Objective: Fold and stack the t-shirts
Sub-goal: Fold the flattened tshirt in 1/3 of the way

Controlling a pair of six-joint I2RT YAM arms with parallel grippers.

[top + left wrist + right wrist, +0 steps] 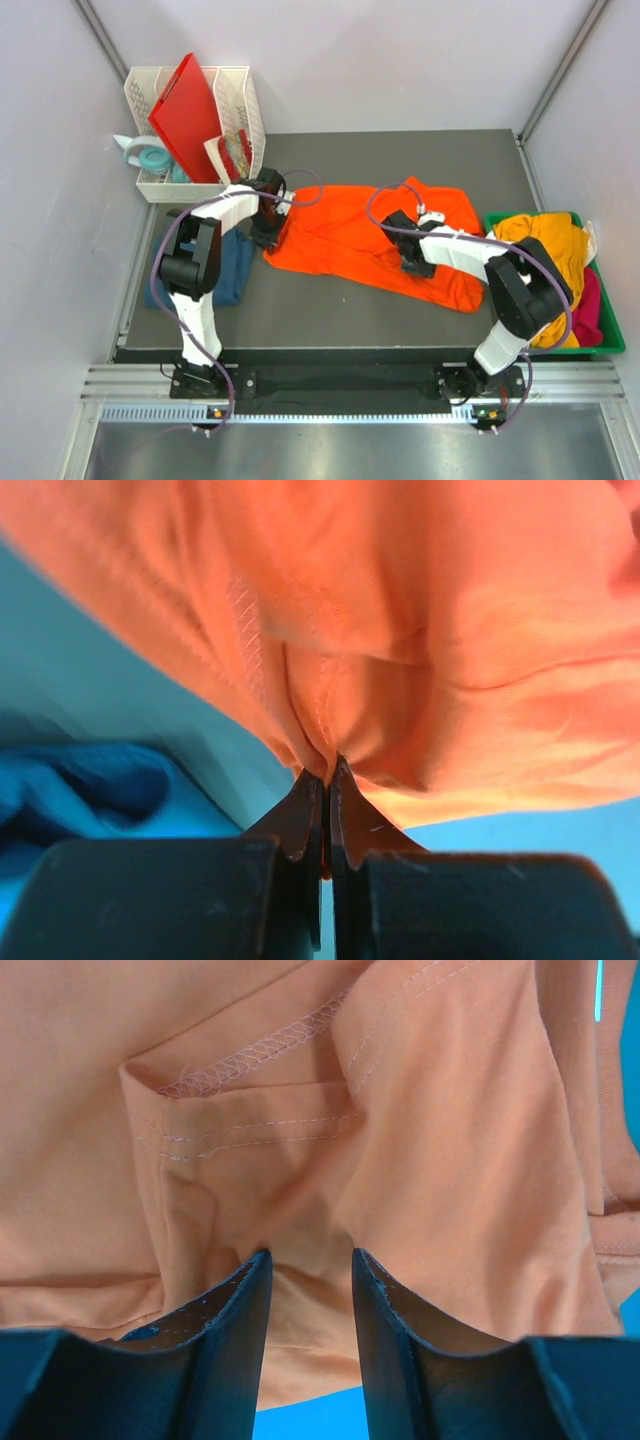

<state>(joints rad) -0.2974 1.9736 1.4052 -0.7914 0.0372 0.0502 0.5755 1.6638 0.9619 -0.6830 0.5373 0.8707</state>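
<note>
The left gripper (327,770) has its jaws clenched on a pinch of the orange shirt (420,630) at its left edge; the cloth gathers into creases that run down to the fingertips. The right gripper (310,1260) has its jaws apart over the same shirt, near a stitched hem. A soft ridge of cloth rises into the gap between them, but nothing is nipped there.

From above, the orange shirt lies spread and rumpled across the middle of the tabletop (340,320), between the two arms. I judge it to be the piece in hand, with no fold made in it yet.

The teal shirt (232,265) lies at the left edge of the tabletop, partly under the left arm. It looks like a compact heap and may be the start of the stack, but I cannot tell whether it is properly folded.

At the right, the green bin (612,345) holds a loose pile: a yellow shirt (550,245) on top, a pink shirt (590,305) below it, and a bit of white cloth (590,235) at the far side. None of these is folded, so I judge that most of the task is left to do.

A white basket (150,188) at the far left holds a red board (185,110).

No brand, label or writing can be read anywhere.
</note>
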